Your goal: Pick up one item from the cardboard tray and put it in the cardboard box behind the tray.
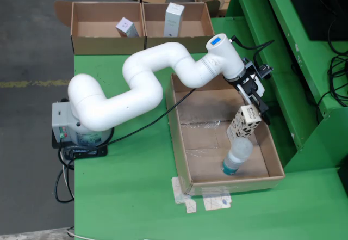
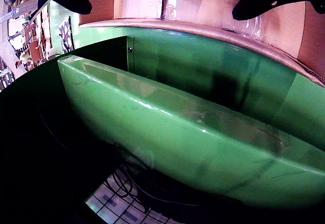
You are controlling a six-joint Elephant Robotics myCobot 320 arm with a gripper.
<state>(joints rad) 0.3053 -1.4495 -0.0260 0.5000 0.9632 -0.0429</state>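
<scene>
Cardboard tray (image 1: 182,142) w/ bottle (image 1: 236,157), gripper (image 1: 255,112) open beside patterned carton (image 1: 244,122), two boxes (image 1: 109,19) behind

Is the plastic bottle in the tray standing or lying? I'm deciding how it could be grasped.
Standing. The plastic bottle stands upright on the tray floor.

White arm (image 1: 142,82) bent, reaching right; pincer (image 1: 255,111) open, angled down.
</scene>
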